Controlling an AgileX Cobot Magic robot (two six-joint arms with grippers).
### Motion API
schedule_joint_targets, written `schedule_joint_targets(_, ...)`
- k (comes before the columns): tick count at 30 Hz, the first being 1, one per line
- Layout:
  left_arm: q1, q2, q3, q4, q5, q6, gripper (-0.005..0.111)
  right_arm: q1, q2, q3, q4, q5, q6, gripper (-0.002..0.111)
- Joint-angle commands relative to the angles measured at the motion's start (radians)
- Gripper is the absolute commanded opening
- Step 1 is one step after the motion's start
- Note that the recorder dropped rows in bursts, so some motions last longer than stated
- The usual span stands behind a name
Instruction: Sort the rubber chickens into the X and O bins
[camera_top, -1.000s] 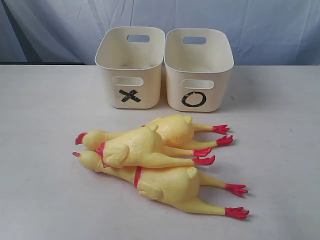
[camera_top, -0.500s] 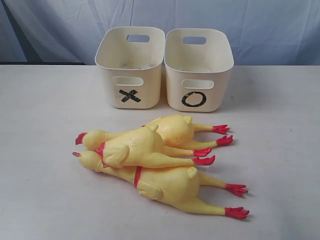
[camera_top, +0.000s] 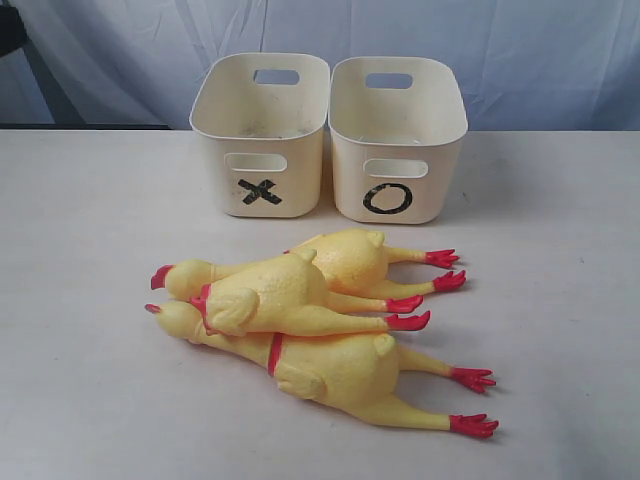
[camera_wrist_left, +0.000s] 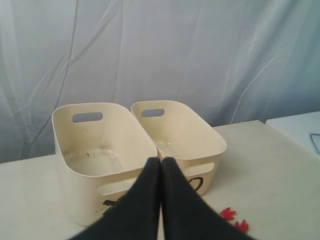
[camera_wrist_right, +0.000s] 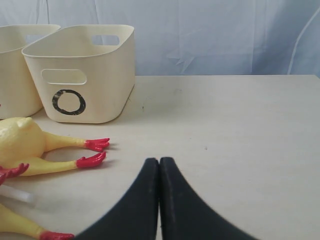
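- step in hand, as i judge it: the very start of the sort. no chicken is gripped and both bins look bare inside in the left wrist view.
- the rubber chickens (camera_top: 300, 310) lie in one tight heap on the worktop (camera_top: 90, 220), in front of the bins and apart from them, heads to the left of the exterior view and red feet to the right.
- a big one (camera_top: 350, 258) lies at the back and another big one (camera_top: 340, 370) at the front. a smaller one (camera_top: 270, 292) rides on top between them.
- the x bin (camera_top: 300, 185) and the o bin (camera_top: 440, 180) stand side by side, touching or nearly so, marks facing the heap.
- the left fingers (camera_wrist_left: 159, 170) are pressed together with nothing between them, held above the worktop and looking over the bins.
- the right fingers (camera_wrist_right: 159, 167) are likewise pressed together and empty, well above the worktop, beside the feet of the back chicken.
- next move, by my reckoning: one set of fingers must spread and come down on a single chicken. the top smaller one looks the easiest to lift free.
- in the way: the bodies overlap, so pulling a lower one could drag its neighbours. the long legs may snag on a bin rim.
- around: a pale blue curtain (camera_top: 520, 60) hangs behind. nothing else lies between heap and bins.
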Motion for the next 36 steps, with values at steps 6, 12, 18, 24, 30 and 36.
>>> schedule_joint_targets(6,0.0,0.002,-0.004,0.001,0.296,0.133,0.0,-0.003,-0.005,0.003,0.0,-0.009,-0.001,0.0)
schedule_joint_targets(12,0.0,0.002,-0.004,0.001,0.617,0.336,0.0,-0.003,-0.005,0.003,0.0,-0.009,-0.001,0.0)
schedule_joint_targets(18,-0.003,0.002,-0.002,-0.161,0.859,0.744,0.0,-0.003,-0.005,0.003,0.0,-0.009,-0.001,0.0)
schedule_joint_targets(24,-0.003,0.035,-0.002,-0.912,0.939,1.371,0.0,-0.003,-0.005,0.003,0.0,-0.009,-0.001,0.0)
schedule_joint_targets(30,-0.003,0.037,-0.002,-1.522,0.975,1.885,0.0,-0.003,-0.005,0.003,0.0,-0.009,-0.001,0.0)
schedule_joint_targets(36,-0.014,0.053,-0.01,-1.998,1.028,2.403,0.0,-0.003,-0.005,0.003,0.0,-0.009,-0.001,0.0)
